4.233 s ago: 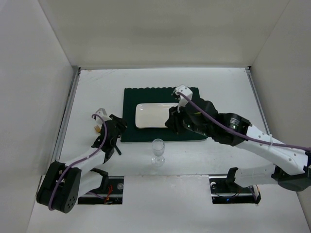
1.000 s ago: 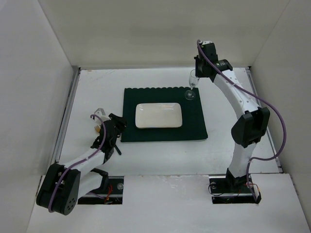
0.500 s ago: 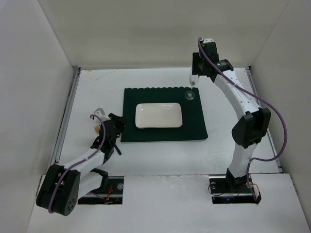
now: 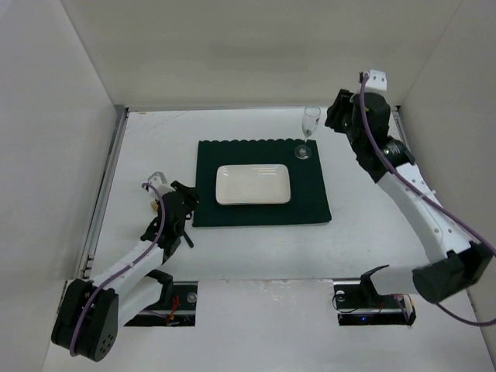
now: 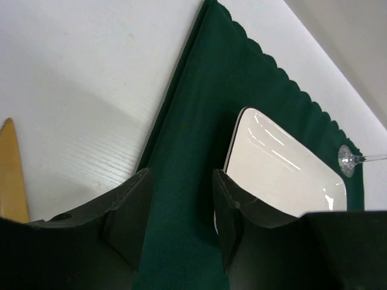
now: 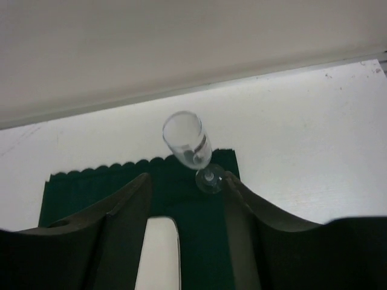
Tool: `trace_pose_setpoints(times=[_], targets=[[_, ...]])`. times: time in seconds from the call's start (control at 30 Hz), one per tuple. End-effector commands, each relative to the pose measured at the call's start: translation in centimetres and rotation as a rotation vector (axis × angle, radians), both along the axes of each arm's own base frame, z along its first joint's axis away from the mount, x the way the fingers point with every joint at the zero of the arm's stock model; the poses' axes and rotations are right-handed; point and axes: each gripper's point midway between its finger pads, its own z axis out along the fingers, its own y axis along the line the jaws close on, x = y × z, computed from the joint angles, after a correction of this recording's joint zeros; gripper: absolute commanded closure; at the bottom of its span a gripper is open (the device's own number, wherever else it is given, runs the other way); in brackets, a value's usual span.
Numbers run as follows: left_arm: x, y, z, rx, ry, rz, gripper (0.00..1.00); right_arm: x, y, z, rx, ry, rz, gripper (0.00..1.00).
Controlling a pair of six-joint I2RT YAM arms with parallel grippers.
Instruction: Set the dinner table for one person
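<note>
At the placemat [image 4: 310, 198]'s far-right corner I see the wine glass [image 4: 309, 130] upright; my right pincer [image 6: 187, 181] stands apart, clear of it, left pincer [image 5: 181, 184] apart and empty.

A wine glass [image 4: 309, 128] is seen upright just ahead of the right tool [image 4: 333, 118], untouched, on the placemat's [image 4: 260, 213] corner.

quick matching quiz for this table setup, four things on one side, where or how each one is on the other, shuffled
1 wine glass
2 plate
3 placemat
4 right gripper

a centred on the placemat
b open, holding nothing
c upright on the placemat's far right corner
d flat on the dinner table

Pairs: 1-c, 2-a, 3-d, 4-b
</note>
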Motion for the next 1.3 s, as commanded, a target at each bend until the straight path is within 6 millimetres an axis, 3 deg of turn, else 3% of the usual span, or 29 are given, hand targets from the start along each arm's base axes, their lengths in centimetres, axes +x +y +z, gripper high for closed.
trace_pose_setpoints(times=[0.0, 0.1, 0.17, 0.27, 0.33, 0.47, 0.63, 0.97, 1.27], targets=[[-0.1, 0.9, 3.5, 0.077, -0.027, 0.038, 0.64, -1.9, 1.1, -0.5, 0.145, -0.106, -0.017, 0.54], [-2.5, 1.7, 3.0, 0.158, 0.084, 0.020, 0.82, -4.3, 3.5, -4.8, 0.212, -0.090, 0.059, 0.84], [-4.6, 2.7, 1.8, 0.210, 0.195, 0.015, 0.87, -6.0, 5.5, -7.9, 0.223, -0.049, 0.134, 0.93], [-7.9, 4.1, 0.1, 0.242, 0.342, 0.039, 0.87, -8.9, 6.8, -10.5, 0.245, -0.027, 0.194, 0.93], [-9.5, 4.3, -0.8, 0.218, 0.415, 0.055, 0.84, -10.5, 7.5, -11.5, 0.255, -0.027, 0.238, 0.87], [-11.4, 3.8, -2.6, 0.229, 0.528, 0.051, 0.77, -11.4, 7.6, -13.8, 0.257, -0.010, 0.258, 0.79], [-11.9, 2.5, -3.3, 0.250, 0.603, 0.018, 0.72, -11.7, 8.9, -15.2, 0.297, 0.003, 0.302, 0.73], [-11.9, 1.5, -5.1, 0.274, 0.660, 0.000, 0.69, -13.0, 10.7, -15.6, 0.315, 0.014, 0.379, 0.68], [-11.3, 1.1, -6.9, 0.292, 0.693, -0.004, 0.71, -13.3, 10.6, -15.4, 0.320, 0.007, 0.380, 0.67]])
